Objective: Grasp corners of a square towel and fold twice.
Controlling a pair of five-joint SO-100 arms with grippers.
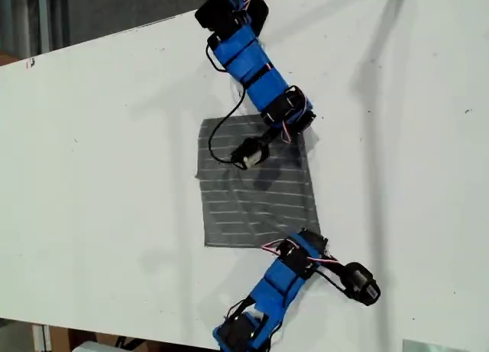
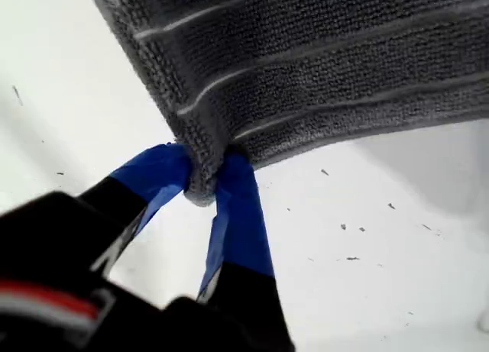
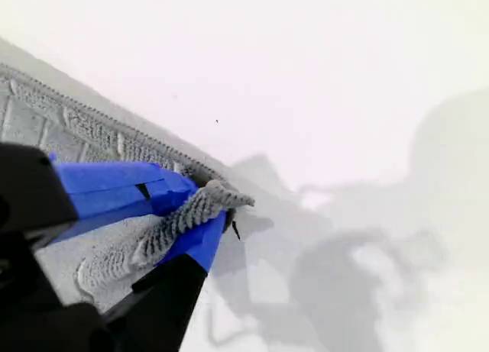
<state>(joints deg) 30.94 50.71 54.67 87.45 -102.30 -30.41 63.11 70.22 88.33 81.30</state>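
First gripper: blue jaws pinched on one rounded corner of towel. Second gripper: clamped on another corner. Towel: grey ribbed terry, roughly square, frame centre in exterior view, pale stripes running left-right. Worktop: white, smooth.

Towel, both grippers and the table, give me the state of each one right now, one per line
towel: spread on the table, two corners pinched and lifted.
my first gripper: shut on a towel corner.
my second gripper: shut on another towel corner.
table: white, bearing the towel.
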